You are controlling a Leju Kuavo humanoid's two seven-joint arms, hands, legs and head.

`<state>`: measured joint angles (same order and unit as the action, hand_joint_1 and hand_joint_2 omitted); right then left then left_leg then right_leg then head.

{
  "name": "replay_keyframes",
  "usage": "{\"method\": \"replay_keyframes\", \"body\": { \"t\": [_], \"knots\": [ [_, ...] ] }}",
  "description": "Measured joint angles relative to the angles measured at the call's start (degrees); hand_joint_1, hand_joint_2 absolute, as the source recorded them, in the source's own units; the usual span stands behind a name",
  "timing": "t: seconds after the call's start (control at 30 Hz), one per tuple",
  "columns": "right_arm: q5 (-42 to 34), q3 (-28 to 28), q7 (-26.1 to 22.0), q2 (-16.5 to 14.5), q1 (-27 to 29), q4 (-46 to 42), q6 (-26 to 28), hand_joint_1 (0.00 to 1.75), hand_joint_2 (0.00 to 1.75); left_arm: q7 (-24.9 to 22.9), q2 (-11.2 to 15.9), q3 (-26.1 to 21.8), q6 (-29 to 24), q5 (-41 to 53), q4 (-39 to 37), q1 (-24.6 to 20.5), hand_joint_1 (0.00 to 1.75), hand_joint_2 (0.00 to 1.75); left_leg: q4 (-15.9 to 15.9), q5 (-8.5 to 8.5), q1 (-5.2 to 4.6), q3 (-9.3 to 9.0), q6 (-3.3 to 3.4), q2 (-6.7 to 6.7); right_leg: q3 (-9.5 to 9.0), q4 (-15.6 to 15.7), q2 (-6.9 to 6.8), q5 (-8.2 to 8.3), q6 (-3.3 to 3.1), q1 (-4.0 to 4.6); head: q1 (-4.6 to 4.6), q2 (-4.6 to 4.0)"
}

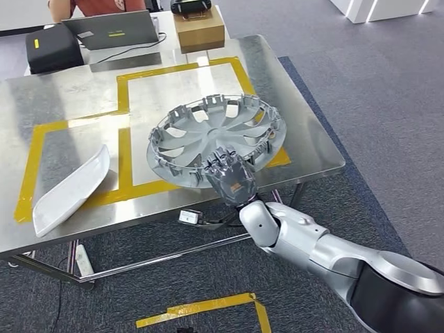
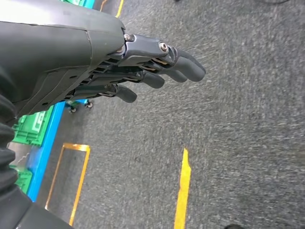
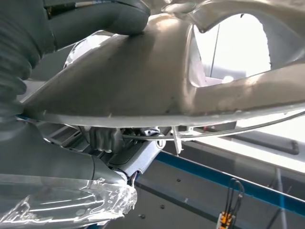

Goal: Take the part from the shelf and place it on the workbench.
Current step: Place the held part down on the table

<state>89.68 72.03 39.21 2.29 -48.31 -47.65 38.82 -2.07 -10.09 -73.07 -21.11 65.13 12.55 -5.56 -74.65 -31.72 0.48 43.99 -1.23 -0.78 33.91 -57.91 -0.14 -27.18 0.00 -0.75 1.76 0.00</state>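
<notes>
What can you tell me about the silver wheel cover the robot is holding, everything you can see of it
The wheel cover is a round, silver-grey disc, plastic by its look, with curved spokes, openings between them and a ring of clips and a wire hoop around its rim. Its inner, clip side faces up. The right hand grips its near edge and holds it tilted over the workbench, above the yellow-taped square; whether its far edge touches the metal top cannot be told. In the right wrist view it takes up only the upper part of the frame.

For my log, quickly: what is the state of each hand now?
Left hand: open, fingers straight, holding nothing.
Right hand: holding the round silver plastic wheel cover by its rim.
</notes>
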Motion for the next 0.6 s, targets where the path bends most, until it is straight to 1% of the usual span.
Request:
{"method": "replay_keyframes", "body": {
  "t": [0.03,0.07,0.1,0.13,0.17,0.2,0.23,0.3,0.33,0.37,0.4,0.47,0.57,0.6],
  "knots": [
    [0.0,0.1,0.0,-0.2,0.3,0.2,0.0,1.75,1.75,0.0,0.0,0.0,0.0,0.0,0.0,0.1,0.00,1.75,2.0,1.66,0.05,-0.93,0.06,0.04,-0.11,0.0,-0.05,-0.07,0.02,0.00,-0.01,0.00],
    [0.0,0.3,0.0,-0.5,0.6,0.4,0.0,1.75,1.75,0.0,0.0,0.0,0.1,0.0,0.0,0.1,0.00,1.75,5.8,3.87,0.09,-2.84,0.19,0.14,-0.24,0.0,-0.06,-0.16,0.10,0.00,0.01,0.00],
    [0.0,0.3,0.0,-0.9,1.0,0.5,0.0,1.75,1.75,0.0,0.1,0.0,0.2,0.0,0.0,0.1,0.00,1.75,9.9,5.50,0.03,-5.00,0.35,0.28,-0.34,0.0,-0.07,-0.27,0.24,0.09,0.01,0.00],
    [-0.1,0.4,-0.2,-1.3,1.6,0.7,0.0,1.75,1.75,0.0,0.1,0.0,0.2,-0.1,0.0,0.0,0.00,1.75,13.3,6.51,-0.04,-6.73,0.53,0.39,-0.36,-0.1,-0.07,-0.38,0.43,0.21,-0.02,0.00],
    [-0.4,0.3,-1.0,-1.7,2.4,1.0,0.0,1.75,1.75,0.0,0.1,0.0,0.2,-0.1,0.0,-0.1,0.00,1.75,15.5,6.89,-0.05,-7.80,0.62,0.47,-0.35,-0.2,-0.09,-0.52,0.51,0.39,-0.07,0.00],
    [-1.1,-0.1,-3.0,-2.3,3.5,1.3,0.0,1.75,1.75,0.0,0.1,0.0,0.3,-0.2,0.0,-0.1,0.00,1.75,16.3,6.71,-0.07,-8.21,0.63,0.46,-0.32,-0.2,-0.11,-0.62,0.42,0.55,-0.12,0.00],
    [-2.3,-1.1,-6.6,-3.0,4.8,1.8,-0.1,1.75,1.75,0.0,0.0,0.0,0.4,-0.3,0.0,-0.1,0.00,1.75,16.6,6.73,-0.05,-8.23,0.64,0.40,-0.33,-0.2,-0.13,-0.66,0.27,0.62,-0.20,0.00],
    [-6.0,-4.8,-17.0,-5.1,7.4,4.0,-1.3,1.75,1.75,0.0,0.1,0.0,0.8,-0.4,0.0,0.1,0.00,1.75,16.6,6.71,-0.15,-8.25,0.69,0.33,-0.44,0.0,-0.16,-0.61,0.02,0.57,-0.26,0.00],
    [-7.9,-7.0,-21.9,-6.3,8.2,5.5,-2.4,1.75,1.75,0.0,0.1,0.0,1.0,-0.4,0.0,0.2,0.00,1.75,16.6,6.69,-0.22,-8.23,0.80,0.32,-0.48,0.1,-0.16,-0.56,0.11,0.51,-0.28,0.00],
    [-9.4,-9.0,-25.4,-7.4,8.7,6.9,-3.5,1.75,1.75,0.0,0.2,0.0,1.2,-0.4,0.0,0.2,0.00,1.75,16.6,6.69,-0.27,-8.21,0.91,0.32,-0.52,0.3,-0.16,-0.51,0.20,0.46,-0.28,0.00],
    [-10.4,-10.7,-27.6,-8.5,8.9,8.2,-4.6,1.75,1.75,0.0,0.2,0.0,1.4,-0.4,0.0,0.1,0.00,1.75,16.6,6.68,-0.31,-8.21,1.02,0.32,-0.57,0.4,-0.16,-0.45,0.31,0.42,-0.30,0.00],
    [-11.6,-13.5,-30.1,-10.4,8.9,10.6,-6.0,1.75,1.75,0.0,0.2,0.0,1.6,-0.4,0.0,0.1,0.00,1.75,16.6,6.70,-0.34,-8.21,1.21,0.32,-0.64,0.6,-0.16,-0.33,0.58,0.39,-0.31,0.00],
    [-12.2,-16.5,-31.6,-12.8,8.8,13.1,-7.3,1.75,1.75,0.0,0.3,0.0,1.7,-0.4,0.0,0.1,0.00,1.75,16.6,6.76,-0.43,-8.21,1.36,0.33,-0.65,0.7,-0.15,-0.18,1.11,0.27,-0.28,0.00],
    [-12.4,-17.1,-32.0,-13.5,8.8,13.7,-7.8,1.75,1.75,0.0,0.3,0.0,1.7,-0.4,0.0,0.1,0.00,1.75,16.6,6.78,-0.45,-8.21,1.40,0.33,-0.65,0.7,-0.15,-0.15,1.20,0.24,-0.27,0.00]
  ]
}}
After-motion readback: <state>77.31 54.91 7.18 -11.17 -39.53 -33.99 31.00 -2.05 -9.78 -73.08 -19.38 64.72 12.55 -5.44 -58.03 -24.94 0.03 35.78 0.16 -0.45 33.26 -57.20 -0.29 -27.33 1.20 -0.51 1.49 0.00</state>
